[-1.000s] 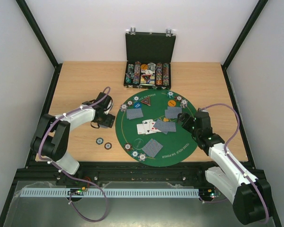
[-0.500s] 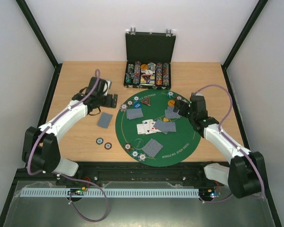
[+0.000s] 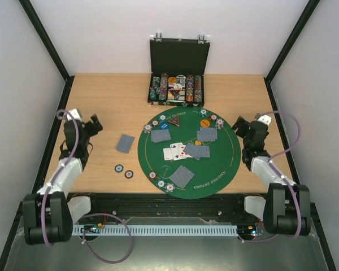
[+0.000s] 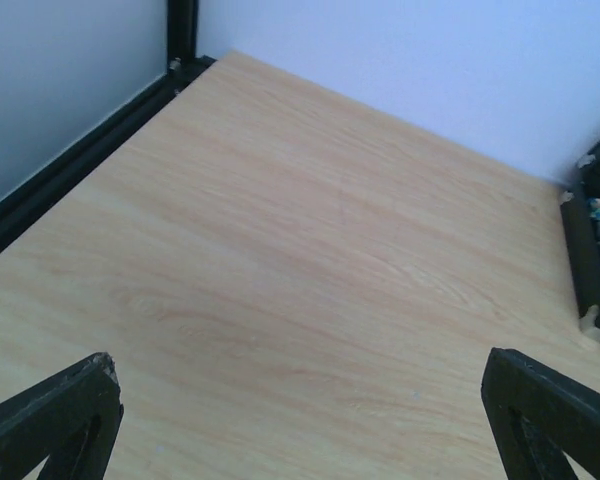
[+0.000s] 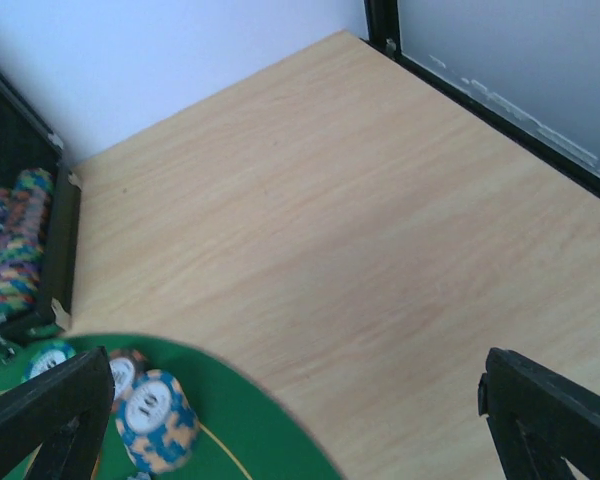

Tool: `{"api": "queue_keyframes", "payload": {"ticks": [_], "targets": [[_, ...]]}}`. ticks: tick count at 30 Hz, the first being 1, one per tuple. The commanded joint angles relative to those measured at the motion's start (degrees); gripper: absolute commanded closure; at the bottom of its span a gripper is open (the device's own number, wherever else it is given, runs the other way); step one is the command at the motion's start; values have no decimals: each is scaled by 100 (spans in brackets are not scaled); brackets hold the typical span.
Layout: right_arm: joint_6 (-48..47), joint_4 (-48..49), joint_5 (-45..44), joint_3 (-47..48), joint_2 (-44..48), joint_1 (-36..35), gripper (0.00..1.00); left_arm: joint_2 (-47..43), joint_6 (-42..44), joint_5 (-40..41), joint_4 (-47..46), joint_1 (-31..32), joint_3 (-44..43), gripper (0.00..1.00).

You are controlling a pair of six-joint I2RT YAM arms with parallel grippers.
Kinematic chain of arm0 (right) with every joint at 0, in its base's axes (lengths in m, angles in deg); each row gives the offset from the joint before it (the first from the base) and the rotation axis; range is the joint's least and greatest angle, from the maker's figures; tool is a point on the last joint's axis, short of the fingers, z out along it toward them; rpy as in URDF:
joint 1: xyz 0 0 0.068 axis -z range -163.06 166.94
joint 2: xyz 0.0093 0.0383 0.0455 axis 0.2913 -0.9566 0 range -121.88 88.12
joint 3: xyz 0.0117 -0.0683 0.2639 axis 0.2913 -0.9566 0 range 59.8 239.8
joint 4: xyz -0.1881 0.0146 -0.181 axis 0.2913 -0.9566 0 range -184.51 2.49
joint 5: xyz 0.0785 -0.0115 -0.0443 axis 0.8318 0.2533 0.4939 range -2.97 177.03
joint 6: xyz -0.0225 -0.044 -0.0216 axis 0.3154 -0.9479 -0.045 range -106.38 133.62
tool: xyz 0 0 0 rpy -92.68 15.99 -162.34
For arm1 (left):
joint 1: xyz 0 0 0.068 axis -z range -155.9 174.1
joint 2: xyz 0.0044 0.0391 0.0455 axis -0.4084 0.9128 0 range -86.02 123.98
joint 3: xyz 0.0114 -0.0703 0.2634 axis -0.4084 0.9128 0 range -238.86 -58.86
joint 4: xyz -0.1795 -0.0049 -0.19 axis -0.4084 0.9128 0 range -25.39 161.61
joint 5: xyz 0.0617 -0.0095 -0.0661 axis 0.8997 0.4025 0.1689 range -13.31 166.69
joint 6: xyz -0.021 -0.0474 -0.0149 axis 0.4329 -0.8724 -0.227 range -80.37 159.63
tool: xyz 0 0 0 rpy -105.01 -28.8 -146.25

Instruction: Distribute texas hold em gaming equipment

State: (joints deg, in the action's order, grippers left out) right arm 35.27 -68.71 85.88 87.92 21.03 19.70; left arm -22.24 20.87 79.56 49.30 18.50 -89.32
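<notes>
- left gripper (image 4: 300,365): jaws standing wide, holding nothing, hanging over bare table (image 4: 280,230) by the left edge.
- card stack (image 3: 125,143): lying face down on the wood, just beside the mat (image 3: 226,164) but not on it.
- two chips (image 3: 118,167): sitting on the wood, nearer the arms than that stack.
- mat: carrying four more face-down stacks, face-up cards (image 3: 174,151) at centre, chips round the rim, marker (image 3: 174,120) and buttons (image 3: 204,122) on the far side.
- case (image 3: 176,84): standing open beyond the mat.
- right gripper (image 5: 300,370): jaws wide, empty, hanging just off the mat's right rim.
- risk: the off-mat stack is lying thin and flat; fingers coming down on it are likely to fan or push it rather than lift it.
- change: a second ago the left gripper was sitting at the mat's left rim with no stack showing on the wood. Now the stack is lying there and both arms are drawn outward.
</notes>
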Motion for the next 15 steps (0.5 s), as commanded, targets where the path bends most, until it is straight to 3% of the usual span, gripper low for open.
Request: {"api": "queue_keyframes", "payload": {"ticks": [1,11,15], "targets": [[-303,1820,-393,-968,428,-4,1,-551,81,747,-2035,-13,1054,1],[-509,3052,-143,-1638,75,-13,1,-71,558,891,-3025,80,1750,1],[-556,3816,-56,-1866,-309,-16,1,172,450,1385,-2864,232,1546,1]]}}
